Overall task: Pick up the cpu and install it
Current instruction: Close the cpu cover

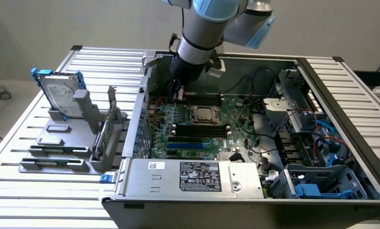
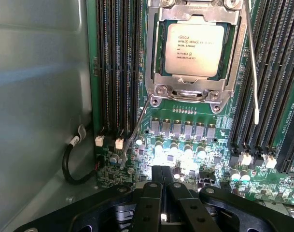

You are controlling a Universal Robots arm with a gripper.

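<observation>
While the square, silver-topped cpu (image 2: 195,48) sits flat in its metal-framed socket (image 2: 185,91) on the green motherboard (image 2: 219,123), your black gripper (image 2: 162,176) hangs near the socket, jaws pressed together, holding nothing.

The cpu (image 2: 195,48) lies flat inside the metal socket frame (image 2: 155,72) on the green motherboard (image 2: 219,145), its silver, lettered top facing the camera, with black memory slots (image 2: 118,63) running along both sides of the frame. A thin metal lever (image 2: 137,130) slants from one frame corner toward two white connectors (image 2: 119,143). The gripper (image 2: 162,173) hangs over a row of capacitors (image 2: 180,149), its black fingers pressed together with nothing between them, near a looped black cable (image 2: 69,162) against the grey case wall (image 2: 35,96).
</observation>
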